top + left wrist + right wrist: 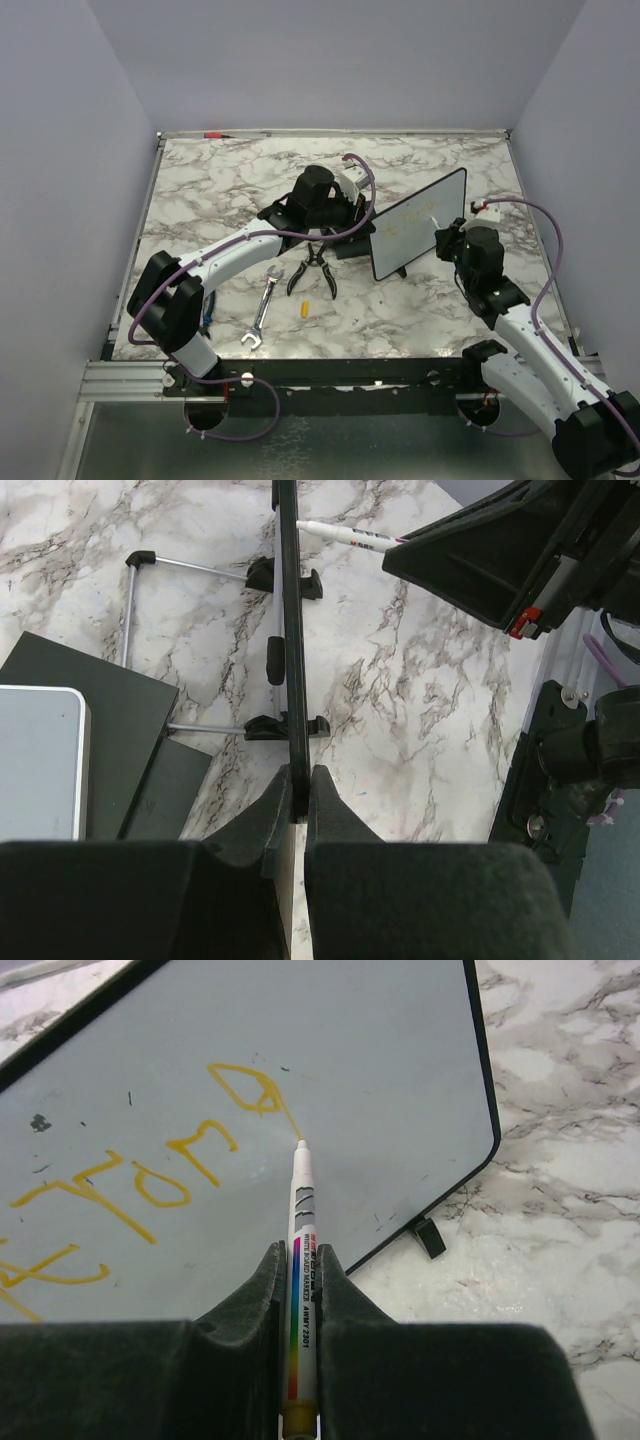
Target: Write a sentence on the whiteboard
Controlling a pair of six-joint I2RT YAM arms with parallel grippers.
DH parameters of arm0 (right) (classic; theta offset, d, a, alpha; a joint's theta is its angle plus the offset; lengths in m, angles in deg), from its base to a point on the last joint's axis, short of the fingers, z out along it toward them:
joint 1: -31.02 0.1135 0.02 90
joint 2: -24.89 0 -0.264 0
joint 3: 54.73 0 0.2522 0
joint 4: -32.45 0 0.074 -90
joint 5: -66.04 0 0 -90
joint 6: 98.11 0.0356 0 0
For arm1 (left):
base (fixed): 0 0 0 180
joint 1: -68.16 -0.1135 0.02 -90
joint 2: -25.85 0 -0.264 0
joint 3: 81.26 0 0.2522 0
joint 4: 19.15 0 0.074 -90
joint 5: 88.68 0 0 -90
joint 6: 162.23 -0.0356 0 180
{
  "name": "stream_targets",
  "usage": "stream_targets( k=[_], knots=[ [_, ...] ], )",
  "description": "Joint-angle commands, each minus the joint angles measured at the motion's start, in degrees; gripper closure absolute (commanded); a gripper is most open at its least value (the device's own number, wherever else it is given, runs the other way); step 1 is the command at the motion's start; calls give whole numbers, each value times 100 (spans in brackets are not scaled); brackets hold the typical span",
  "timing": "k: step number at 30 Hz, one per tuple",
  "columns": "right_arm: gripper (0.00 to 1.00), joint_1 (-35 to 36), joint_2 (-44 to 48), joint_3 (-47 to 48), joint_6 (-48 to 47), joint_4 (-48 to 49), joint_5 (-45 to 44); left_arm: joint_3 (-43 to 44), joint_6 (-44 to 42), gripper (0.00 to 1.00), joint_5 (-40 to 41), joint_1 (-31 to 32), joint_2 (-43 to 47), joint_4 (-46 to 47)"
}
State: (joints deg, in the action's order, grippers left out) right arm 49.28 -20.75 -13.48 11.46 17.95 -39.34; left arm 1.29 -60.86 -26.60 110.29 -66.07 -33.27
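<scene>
The whiteboard (pixel 420 225) stands tilted on its small feet right of the table's middle. My left gripper (pixel 298 783) is shut on the whiteboard's thin black frame (pixel 290 630), seen edge-on in the left wrist view. My right gripper (pixel 300 1252) is shut on a white marker (pixel 302 1210) with a rainbow stripe. The marker's tip touches the whiteboard's grey-white face (pixel 400 1070) at the tail of a yellow stroke. The sentence (pixel 150 1175) shows as several yellow handwritten letters running left from the tip. In the top view the right gripper (pixel 447 236) is just right of the board.
Black-handled pliers (pixel 315 268), a steel wrench (pixel 262 312) and a small yellow piece (pixel 304 309) lie in front of the left arm. A black block with a light grey pad (pixel 40 765) sits behind the board. The marker (pixel 345 535) shows on the board's writing side.
</scene>
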Motion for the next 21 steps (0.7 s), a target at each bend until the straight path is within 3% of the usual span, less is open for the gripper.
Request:
stream_targets(
  k=[1, 15, 21],
  knots=[
    [99, -12, -2, -193, 190, -189, 308, 109, -104, 100, -293, 94, 113, -201],
    [99, -7, 518, -132, 30, -117, 786, 108, -108, 100, -284, 105, 104, -201],
    [99, -14, 933, 42, 177, -638, -32, 108, -109, 100, -280, 105, 113, -201]
  ],
)
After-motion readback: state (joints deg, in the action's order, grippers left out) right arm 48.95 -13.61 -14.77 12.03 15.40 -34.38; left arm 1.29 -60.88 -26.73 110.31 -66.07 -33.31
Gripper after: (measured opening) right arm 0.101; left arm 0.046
